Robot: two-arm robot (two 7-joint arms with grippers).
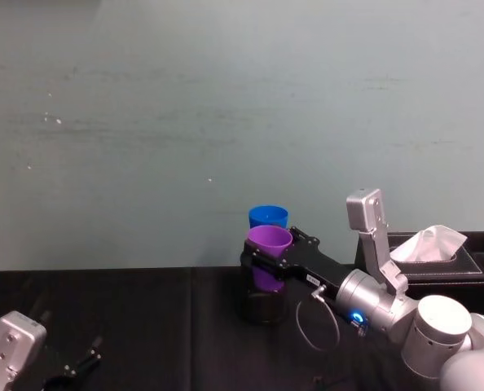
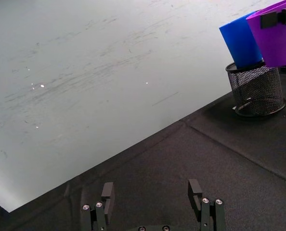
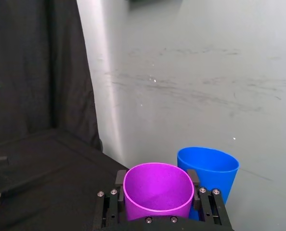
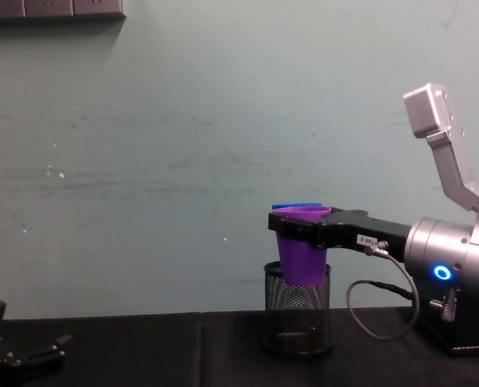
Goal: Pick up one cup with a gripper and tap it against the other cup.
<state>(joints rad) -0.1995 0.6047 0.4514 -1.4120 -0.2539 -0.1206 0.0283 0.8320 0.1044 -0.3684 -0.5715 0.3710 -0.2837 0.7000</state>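
- The pick-up looks done: the right hand (image 1: 268, 261) is clamped on the purple cup (image 4: 302, 262) just below its rim, one flat jaw on each side, and holds it upright, off the counter (image 1: 144, 326).
- The blue cup (image 1: 268, 217) stands in the black mesh pen holder (image 4: 297, 318), right behind the purple cup, with the two rims at almost the same height.
- In the right wrist view the two cups sit side by side, and I cannot tell whether their walls touch or a thin gap remains. My judgement is that the tap is either being made or is the very next thing.
- If a gap remains, the next move calls for a short, gentle nudge of the purple cup towards the blue one. The contact should be wall to wall, and light enough that the blue cup does not tip in the holder.
- The holder's rim is the thing in the way. The purple cup's base hangs at about that height in the chest view, so a low sweep could catch the mesh.
- A black tissue box (image 1: 470, 265) stands off to the right of the arm, apart from the cups.
- The left hand (image 2: 151, 188) rests low over the counter at the robot's left, fingers spread and holding nothing.
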